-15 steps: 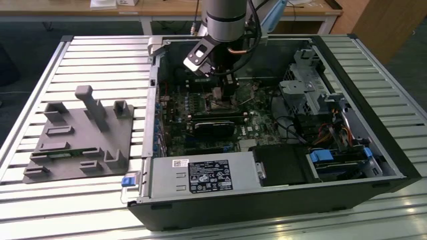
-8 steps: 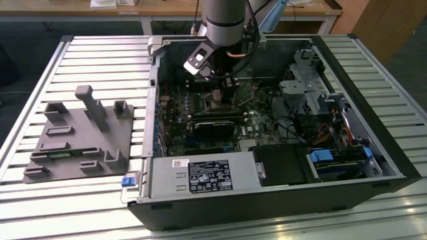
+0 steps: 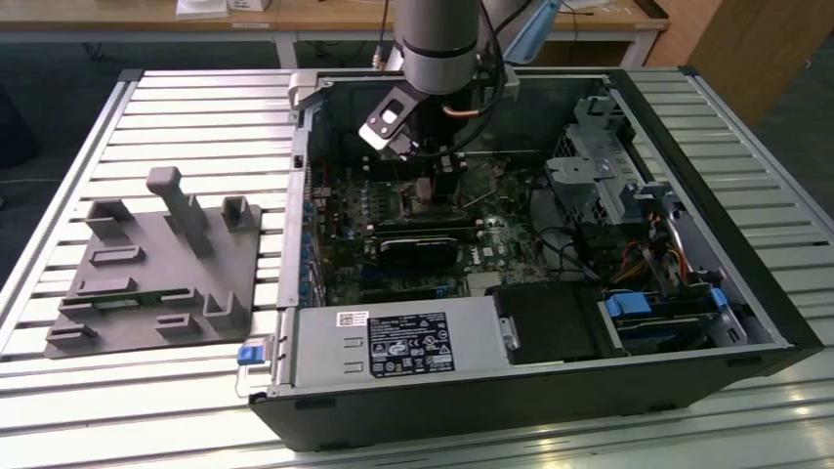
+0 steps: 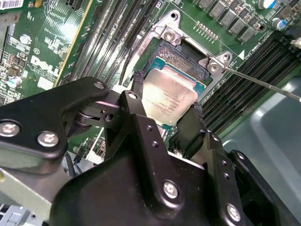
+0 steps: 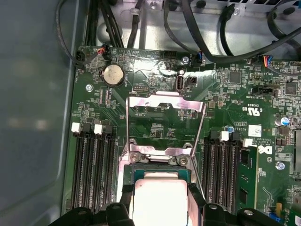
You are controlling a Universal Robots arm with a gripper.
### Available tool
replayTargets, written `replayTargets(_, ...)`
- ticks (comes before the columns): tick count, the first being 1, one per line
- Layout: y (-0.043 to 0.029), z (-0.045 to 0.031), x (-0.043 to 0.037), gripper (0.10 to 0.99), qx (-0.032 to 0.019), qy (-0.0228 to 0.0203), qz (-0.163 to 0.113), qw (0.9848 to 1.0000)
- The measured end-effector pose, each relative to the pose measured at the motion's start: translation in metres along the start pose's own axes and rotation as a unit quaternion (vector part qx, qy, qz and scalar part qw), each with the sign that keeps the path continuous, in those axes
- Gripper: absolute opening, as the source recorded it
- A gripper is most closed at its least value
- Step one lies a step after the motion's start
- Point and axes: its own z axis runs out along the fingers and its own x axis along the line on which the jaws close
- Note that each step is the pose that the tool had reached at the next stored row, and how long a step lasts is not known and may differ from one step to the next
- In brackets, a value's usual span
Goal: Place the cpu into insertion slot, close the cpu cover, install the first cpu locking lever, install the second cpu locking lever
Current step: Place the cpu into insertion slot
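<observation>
The gripper (image 4: 165,102) has two black fingers (image 4: 190,125), one on each side of the cpu (image 4: 169,96). The fingers pinch the one small square chip by two of its edges. Its silver top faces up.

The cpu is right over the one insertion slot (image 4: 186,54), and the slot's black rim peeks out past the chip. I cannot tell if the chip sits all the way down in it. In the first wrist view the one cpu cover (image 5: 165,102) is open. It is swung back off the slot, so the green board (image 5: 244,94) shows through its big window. One thin metal rod (image 4: 263,84) sticks out from a corner of the slot.

Two groups of long black slots (image 5: 94,165) run along the board, one group on each side of the chip. One round silver battery (image 5: 113,74) sits near the board's far edge, where black cables cross.

In the exterior view, one grey arm (image 3: 440,39) reaches down into one open black computer case (image 3: 521,401). The case lies on a table (image 3: 195,98) made of shiny metal slats. One box with a label (image 3: 391,344) sits at the case's near edge. One grey holder plate (image 3: 156,264) lies on the table at the exterior view's left. Behind the table stand light wooden desks (image 3: 326,20).
</observation>
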Motion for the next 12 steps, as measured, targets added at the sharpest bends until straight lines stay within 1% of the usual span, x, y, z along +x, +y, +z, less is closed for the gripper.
replayTargets(8,-0.0001,0.0010,0.0000,0.537,-0.0001,0.0001,0.000,1.0000)
replayTargets(12,-0.0001,0.0029,0.0001,0.537,0.0000,-0.0001,0.002,1.0000)
